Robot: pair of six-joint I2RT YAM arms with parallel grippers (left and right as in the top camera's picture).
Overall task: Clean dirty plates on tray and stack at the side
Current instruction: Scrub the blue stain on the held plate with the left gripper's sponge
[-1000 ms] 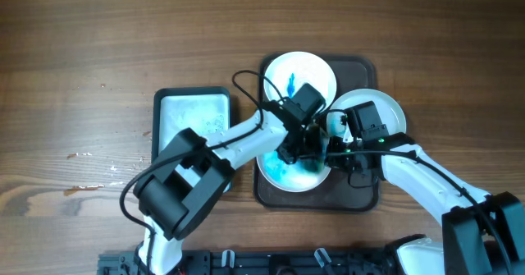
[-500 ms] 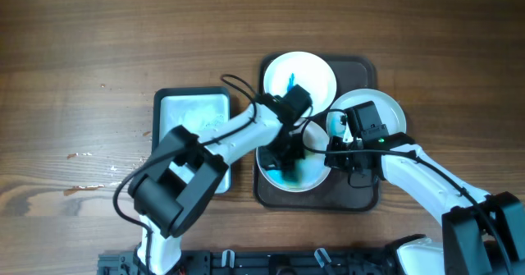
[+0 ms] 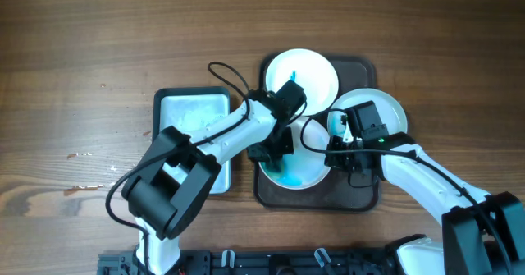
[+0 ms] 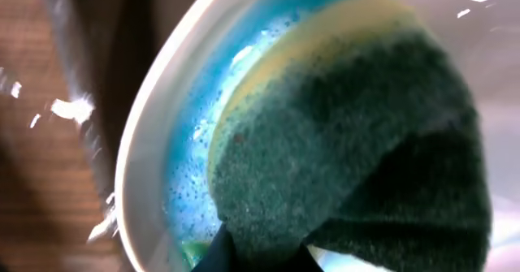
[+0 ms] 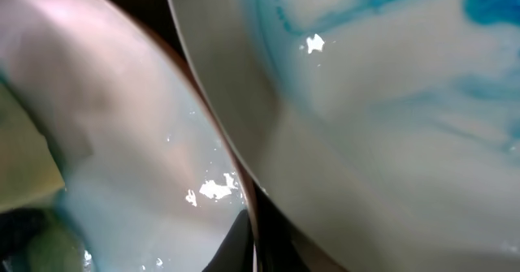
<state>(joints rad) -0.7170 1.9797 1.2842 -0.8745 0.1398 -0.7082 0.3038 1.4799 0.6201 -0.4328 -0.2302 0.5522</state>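
right wrist cam | big white plate with blue smears (image 5: 390, 101) fills upper right | shiny white plate (image 5: 122, 142) lower left | dark gap between rims

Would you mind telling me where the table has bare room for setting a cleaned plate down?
Bare wood spreads left of the white basin and along the far edge of the table beyond the tray, also right of the right-hand plate. The tray is crowded with plates, both arms and the sponge.

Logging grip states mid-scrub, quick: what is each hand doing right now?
Left hand: closed on the sponge.
Right hand: at the near plate rim, closed.
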